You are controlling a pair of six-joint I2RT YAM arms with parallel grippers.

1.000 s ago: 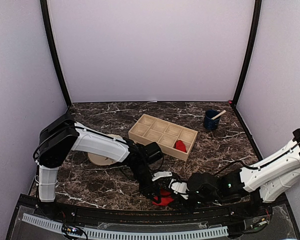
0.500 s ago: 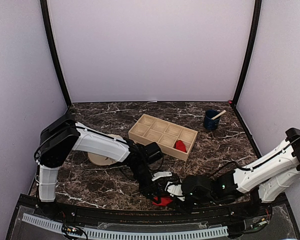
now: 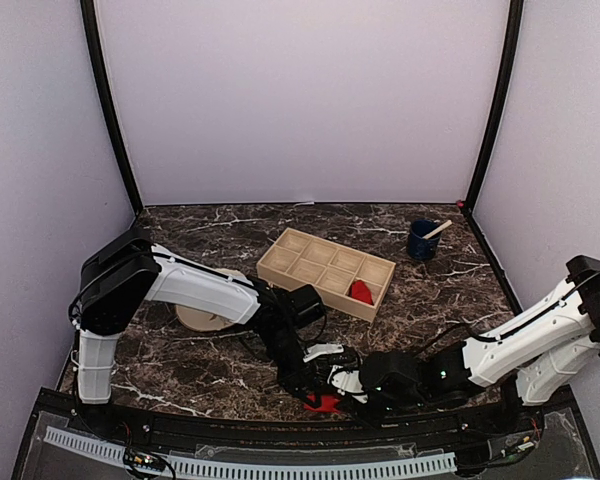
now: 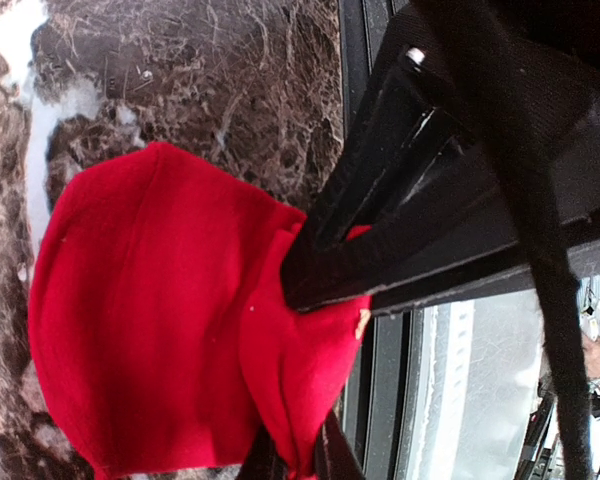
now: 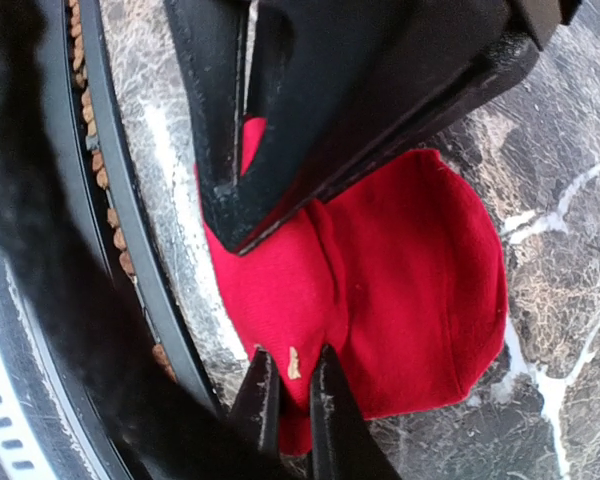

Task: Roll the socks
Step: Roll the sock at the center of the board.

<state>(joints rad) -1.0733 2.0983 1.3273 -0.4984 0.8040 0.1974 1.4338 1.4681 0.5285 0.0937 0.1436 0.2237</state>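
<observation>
Cloth is bunched at the very near edge of the table (image 3: 180, 370): a red sock (image 4: 150, 320), folded over on itself beside the front rail. The left gripper (image 5: 290, 385) is clenched on one fold, and the right gripper (image 5: 228, 228) has nipped the edge close by. The sock looks light and limp, apt to sag and unroll if let go, so I'd hold it at the doubled fold rather than by a single layer. A second ago the right jaws stood apart and that arm sat further right; less red shows now. Further back, a second sock (image 3: 360, 291) stays in a corner compartment of the wooden tray (image 3: 325, 268), and a blue cup (image 3: 421, 240) stands beyond it.
</observation>
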